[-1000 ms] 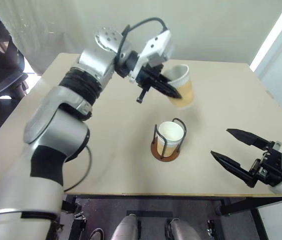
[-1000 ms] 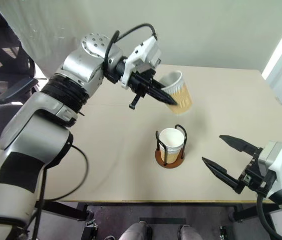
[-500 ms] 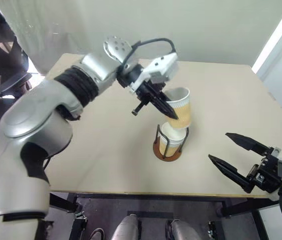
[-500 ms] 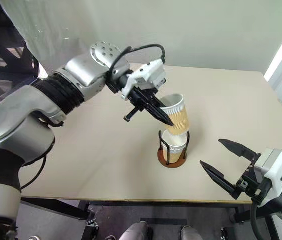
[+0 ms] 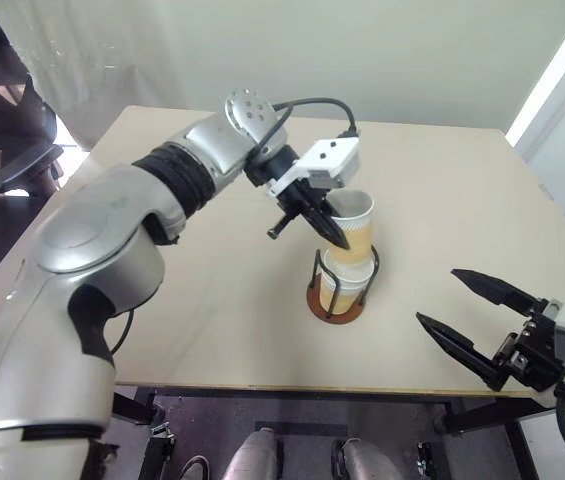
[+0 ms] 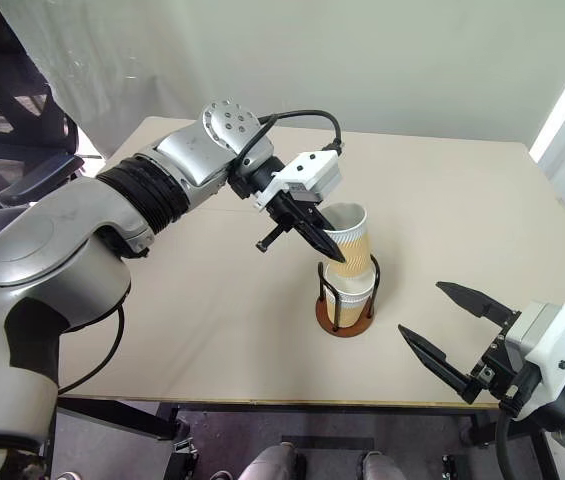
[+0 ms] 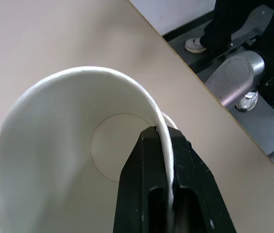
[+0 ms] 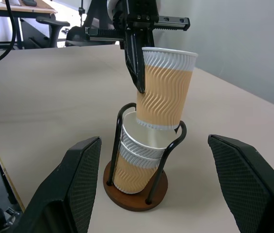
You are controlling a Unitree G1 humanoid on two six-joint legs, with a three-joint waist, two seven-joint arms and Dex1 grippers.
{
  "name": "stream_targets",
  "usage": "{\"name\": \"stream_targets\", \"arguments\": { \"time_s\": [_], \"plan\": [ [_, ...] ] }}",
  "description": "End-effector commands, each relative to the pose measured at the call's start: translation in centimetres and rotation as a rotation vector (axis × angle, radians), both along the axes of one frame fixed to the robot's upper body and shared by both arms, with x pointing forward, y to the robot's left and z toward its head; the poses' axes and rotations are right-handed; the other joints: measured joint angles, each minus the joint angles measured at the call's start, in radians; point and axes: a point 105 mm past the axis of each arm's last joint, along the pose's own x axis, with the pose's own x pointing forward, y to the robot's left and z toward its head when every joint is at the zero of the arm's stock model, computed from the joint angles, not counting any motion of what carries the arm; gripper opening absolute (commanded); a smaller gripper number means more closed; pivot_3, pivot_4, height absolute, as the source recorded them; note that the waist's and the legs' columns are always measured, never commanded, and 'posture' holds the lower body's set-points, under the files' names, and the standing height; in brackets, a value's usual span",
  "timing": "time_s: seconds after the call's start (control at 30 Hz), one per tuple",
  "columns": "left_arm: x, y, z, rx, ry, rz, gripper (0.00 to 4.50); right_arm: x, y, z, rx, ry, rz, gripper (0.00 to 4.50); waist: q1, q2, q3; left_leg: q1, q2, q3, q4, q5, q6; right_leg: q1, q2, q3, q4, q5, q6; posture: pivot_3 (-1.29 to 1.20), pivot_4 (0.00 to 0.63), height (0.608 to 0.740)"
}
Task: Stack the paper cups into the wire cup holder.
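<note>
Third paper cup (image 8: pixel 165 87) going in; two nested cups (image 8: pixel 136 160) already sit in the wire cup holder (image 8: pixel 136 187), near the desk's (image 5: pixel 212 330) front edge.
Left gripper (image 6: pixel 330 246) pinches its rim: level it, sink straight between the loops, then release. Right gripper (image 5: pixel 477 320) gapes, empty.

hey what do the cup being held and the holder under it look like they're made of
Held cup: apparently paper, a tan wavy ribbed sleeve outside, matte white inside with a thin rolled rim.
Wire cup holder: the disc base looks like reddish-brown wood or a wood-look finish, smooth; its upright loops look like thin black metal wire, slightly glossy.
</note>
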Motion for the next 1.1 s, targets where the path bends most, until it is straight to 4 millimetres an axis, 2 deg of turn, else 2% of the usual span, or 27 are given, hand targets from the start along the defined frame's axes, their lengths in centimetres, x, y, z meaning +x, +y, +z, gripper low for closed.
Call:
{"name": "stream_targets", "arguments": {
  "time_s": [0.03, 0.63, 0.67, 0.77, 0.9, 1.1],
  "plan": [
    [-0.6, 0.0, -0.1, 0.019, 0.002, -0.053, 0.03, -0.3, 0.2, 0.8, -0.004, -0.047, -0.005, 3.63, 0.000, 0.000, 0.000, 0.000, 0.000, 0.000, 0.000, 0.000, 0.000, 0.000, 0.000, 0.000, 0.000, 0.000, 0.000, 0.00, 0.150, 0.740],
    [-0.9, -0.8, -0.5, 0.019, 0.048, -0.060, 0.03, -0.2, 0.2, 0.7, -0.002, -0.048, -0.015, 3.63, 0.001, 0.000, 0.000, 0.000, -0.001, 0.001, 0.000, -0.001, -0.001, 0.000, -0.002, 0.000, 0.000, -0.001, 0.001, 0.00, 0.150, 0.740],
    [-0.9, -0.8, -0.5, 0.020, 0.044, -0.059, 0.44, -0.2, 0.2, 0.7, -0.002, -0.048, -0.016, 3.63, 0.001, 0.000, 0.000, 0.000, -0.001, 0.001, 0.000, -0.001, -0.001, 0.000, -0.002, 0.000, 0.000, -0.001, 0.001, 0.00, 0.150, 0.740],
    [-0.7, -0.9, -0.5, 0.011, 0.032, -0.060, 1.23, -0.2, 0.2, 0.7, -0.003, -0.048, -0.019, 3.63, 0.001, 0.000, 0.000, 0.000, -0.001, 0.001, 0.000, -0.001, -0.001, 0.000, -0.002, 0.000, 0.000, -0.001, 0.001, 0.00, 0.150, 0.740],
    [-0.5, -1.1, -0.2, -0.018, 0.002, -0.072, 2.65, -0.2, 0.1, 0.6, -0.004, -0.045, -0.022, 3.63, 0.001, 0.000, 0.000, 0.000, -0.001, 0.001, 0.000, -0.001, -0.001, 0.000, -0.002, 0.000, 0.000, -0.001, 0.002, 0.00, 0.150, 0.740],
    [-0.2, -1.8, 1.6, -0.129, -0.020, -0.062, 2.65, 0.0, 0.1, 0.5, -0.009, -0.041, -0.017, 3.63, 0.002, 0.000, 0.000, 0.000, -0.001, 0.002, 0.000, 0.000, -0.001, 0.000, -0.003, 0.000, -0.001, -0.002, 0.003, 0.00, 0.150, 0.740]
  ]
}}
